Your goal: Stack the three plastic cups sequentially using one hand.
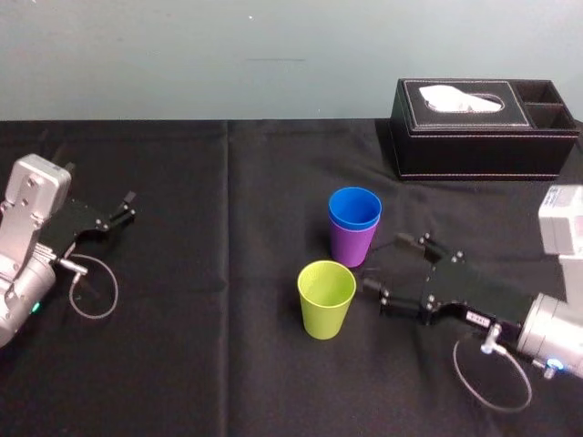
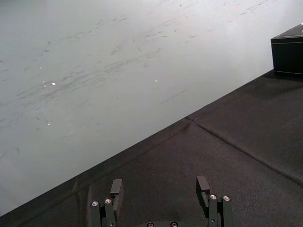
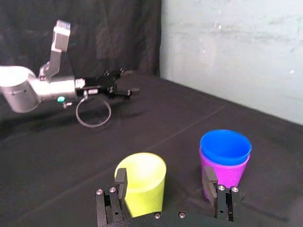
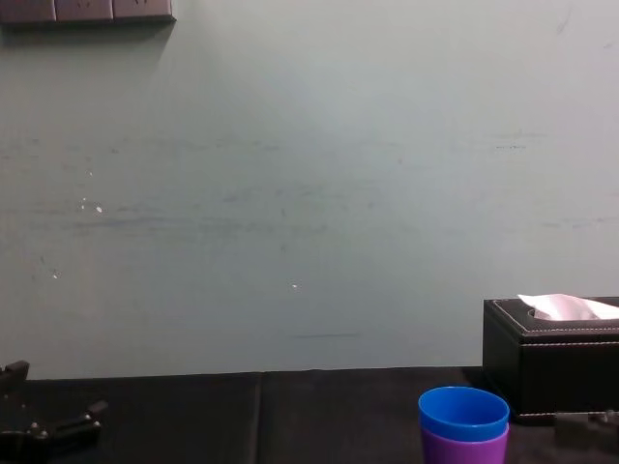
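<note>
The right hand (image 1: 384,265) lies low over the surface (image 1: 228,300), right of centre. Its two thin fingers (image 3: 121,182) are spread wide with nothing between them, and it points toward the cups. One fingertip sits just beside the side of the yellow-green cup (image 1: 326,300), though I cannot tell whether it touches. The other fingertip is near the purple cup (image 1: 351,246) but apart from it. In the right wrist view the yellow-green cup stands just ahead of one finger and the purple cup ahead of the other, so the gap of the hand faces the space between them.

The yellow-green cup stands upright, mouth up, alone near the middle of the surface. Just beyond it and a little to the right, the purple cup also stands upright with the blue cup (image 1: 354,208) nested inside it. The blue rim and upper side show above the purple rim. This two-cup stack and the yellow-green cup are near each other but apart.

Farther back on the right, a black tissue box (image 1: 474,137) rests on the surface near the wall (image 1: 182,55), with a white tissue (image 1: 460,98) showing at its top opening.

The left hand (image 1: 127,207) is parked at the far left of the surface, well apart from the cups, its fingers open and empty.
</note>
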